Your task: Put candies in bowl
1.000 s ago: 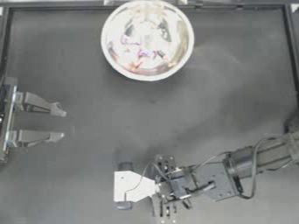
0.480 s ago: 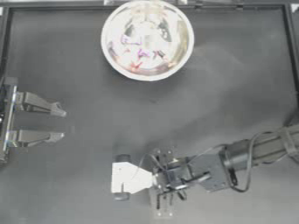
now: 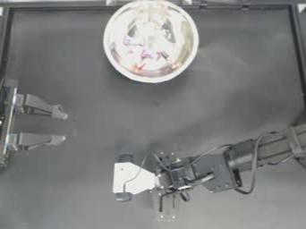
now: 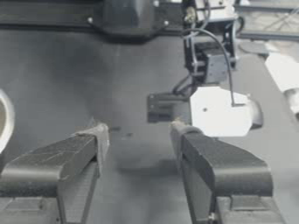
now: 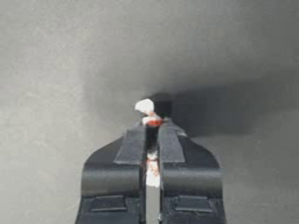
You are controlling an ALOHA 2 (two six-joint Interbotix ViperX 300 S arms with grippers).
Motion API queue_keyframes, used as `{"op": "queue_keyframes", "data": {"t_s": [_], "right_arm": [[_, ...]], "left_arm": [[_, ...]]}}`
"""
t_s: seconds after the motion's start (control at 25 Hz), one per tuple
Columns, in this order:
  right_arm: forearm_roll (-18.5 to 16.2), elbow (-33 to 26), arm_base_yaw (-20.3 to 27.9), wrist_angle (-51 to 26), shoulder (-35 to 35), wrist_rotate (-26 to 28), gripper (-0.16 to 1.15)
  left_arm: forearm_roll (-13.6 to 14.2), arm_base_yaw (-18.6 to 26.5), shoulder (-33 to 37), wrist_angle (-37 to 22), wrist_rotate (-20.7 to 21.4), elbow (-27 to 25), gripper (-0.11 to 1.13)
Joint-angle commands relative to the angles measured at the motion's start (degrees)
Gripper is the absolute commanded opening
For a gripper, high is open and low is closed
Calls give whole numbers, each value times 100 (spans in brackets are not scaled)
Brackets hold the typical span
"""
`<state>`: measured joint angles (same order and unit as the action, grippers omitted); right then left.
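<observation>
Only a dark table (image 3: 78,188) out there (matte, grey-black), with a raised rim (image 3: 53,8) along its far edge.

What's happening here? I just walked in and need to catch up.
The right gripper is low over the near part of the table, its jaws shut on a red-white candy whose twisted end pokes out past the tips. The bowl at the far edge already holds several candies. The left gripper waits at the left edge with its jaws open, holding nothing.
</observation>
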<state>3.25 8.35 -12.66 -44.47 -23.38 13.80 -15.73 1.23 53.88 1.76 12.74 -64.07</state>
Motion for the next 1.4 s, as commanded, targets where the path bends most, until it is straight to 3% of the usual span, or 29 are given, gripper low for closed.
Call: {"op": "queue_keyframes", "data": {"t_s": [0.04, 0.32, 0.6, 0.76, 1.16, 1.4], "right_arm": [[-35, -9, -70, 35, 316, 9, 25], [-220, 712, 26, 773, 1301, 132, 25], [-281, 1371, 439, 1687, 2171, 9, 25], [-686, 1564, 729, 1793, 2628, 18, 25], [-1424, 2004, 1934, 2549, 3507, -26, 25], [-1723, 2215, 2892, 3437, 3524, -26, 24]], "left_arm": [[-9, 9, -123, 18, 0, 158, 84], [-18, 9, -123, 18, 0, 176, 84], [-26, 0, -123, 18, 0, 176, 84], [-26, 9, -123, 18, 0, 176, 84], [-44, 9, -123, 9, 0, 141, 84], [-44, 9, -123, 18, 0, 132, 84]]}}
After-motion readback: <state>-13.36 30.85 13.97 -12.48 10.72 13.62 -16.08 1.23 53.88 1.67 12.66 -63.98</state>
